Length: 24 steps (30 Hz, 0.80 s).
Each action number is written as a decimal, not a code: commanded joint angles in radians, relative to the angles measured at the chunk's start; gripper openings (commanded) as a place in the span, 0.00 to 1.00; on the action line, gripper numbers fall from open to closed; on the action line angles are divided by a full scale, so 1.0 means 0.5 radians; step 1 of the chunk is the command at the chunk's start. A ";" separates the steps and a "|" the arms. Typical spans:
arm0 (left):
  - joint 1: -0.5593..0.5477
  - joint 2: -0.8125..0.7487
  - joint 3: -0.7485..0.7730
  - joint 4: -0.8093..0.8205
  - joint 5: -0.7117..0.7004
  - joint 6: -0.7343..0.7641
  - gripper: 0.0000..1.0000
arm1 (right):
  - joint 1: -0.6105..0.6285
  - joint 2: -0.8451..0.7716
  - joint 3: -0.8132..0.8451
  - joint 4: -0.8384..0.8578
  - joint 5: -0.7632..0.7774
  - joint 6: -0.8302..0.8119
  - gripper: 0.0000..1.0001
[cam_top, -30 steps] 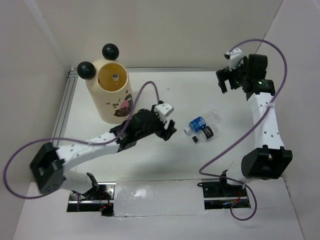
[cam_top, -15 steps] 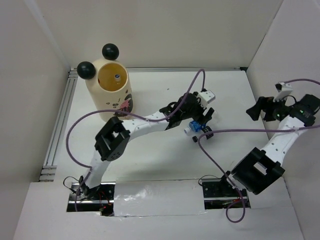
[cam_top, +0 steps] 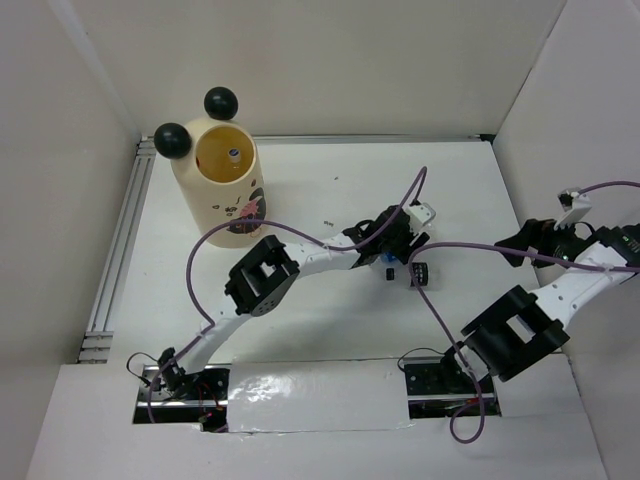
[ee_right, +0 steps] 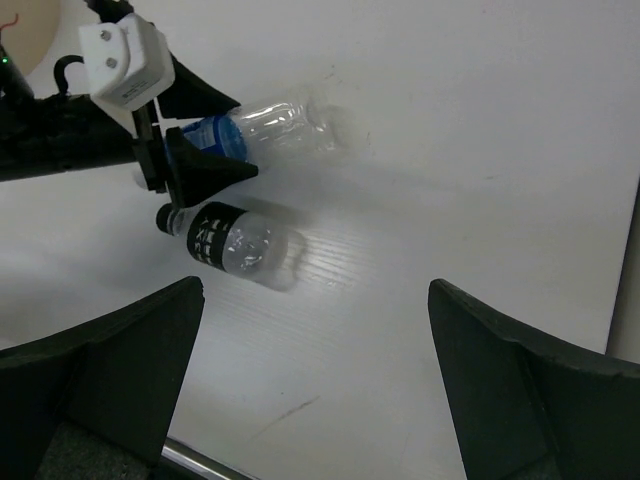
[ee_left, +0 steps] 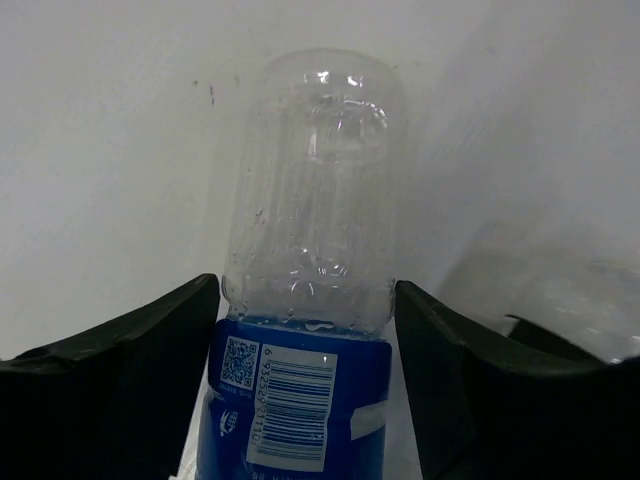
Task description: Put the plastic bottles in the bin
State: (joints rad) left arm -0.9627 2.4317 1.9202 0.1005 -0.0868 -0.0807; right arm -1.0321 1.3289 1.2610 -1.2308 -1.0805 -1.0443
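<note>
Overhead view: a white table (cam_top: 300, 170) walled in by pale panels, with two robot arms reaching from its near edge. Only this view shows the whole bin (cam_top: 215, 190), a tall cream cylinder with two black ball ears, a yellow inside and a pink-and-black cartoon face, standing upright at the far left of the table, well apart from the bottles. The left arm stretches to the middle of the table, where its pincer (cam_top: 405, 235) covers most of one bottle. A second small clear bottle with a black label (cam_top: 420, 272) lies just beside it on the near side. The right pincer (cam_top: 515, 245) hangs off to the right, apart from both. The left wrist view shows what the overhead view hides. A clear ribbed bottle with a blue label and barcode (ee_left: 315, 200) lies on the table with its base pointing away, between the two black fingers of the left pincer (ee_left: 305, 300). The fingers sit close against the bottle's sides at the label, and it cannot be told whether they press on it. The right wrist view shows both bottles from the side. The blue-labelled bottle (ee_right: 275, 120) is straddled by the left pincer (ee_right: 215, 135). The black-labelled bottle (ee_right: 235, 245), with its black cap, lies free just beside. The right pincer (ee_right: 315, 290) is spread wide over bare table, holding nothing.
</note>
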 commanded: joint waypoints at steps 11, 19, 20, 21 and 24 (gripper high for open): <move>0.060 -0.292 -0.370 -0.210 -0.087 0.121 0.35 | 0.201 -0.016 -0.077 -0.146 -0.082 -0.206 1.00; 0.078 -0.737 -0.928 -0.511 0.044 0.186 0.35 | 0.579 -0.056 -0.178 0.071 0.096 -0.127 0.98; 0.078 -0.804 -1.017 -0.541 0.063 0.186 0.43 | 0.622 -0.074 -0.196 0.114 0.096 -0.105 0.98; 0.078 -0.829 -1.051 -0.578 0.097 0.186 0.50 | 0.622 -0.075 -0.196 0.115 0.096 -0.087 0.98; 0.078 -0.893 -1.171 -0.655 0.152 0.161 0.71 | 0.659 -0.075 -0.196 0.164 0.096 -0.050 0.98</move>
State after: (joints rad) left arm -0.9272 2.0056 1.4002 -0.0738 -0.0719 -0.0067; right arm -0.7162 1.3239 1.1629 -1.2186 -1.0389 -1.0958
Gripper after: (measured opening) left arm 0.688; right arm 0.986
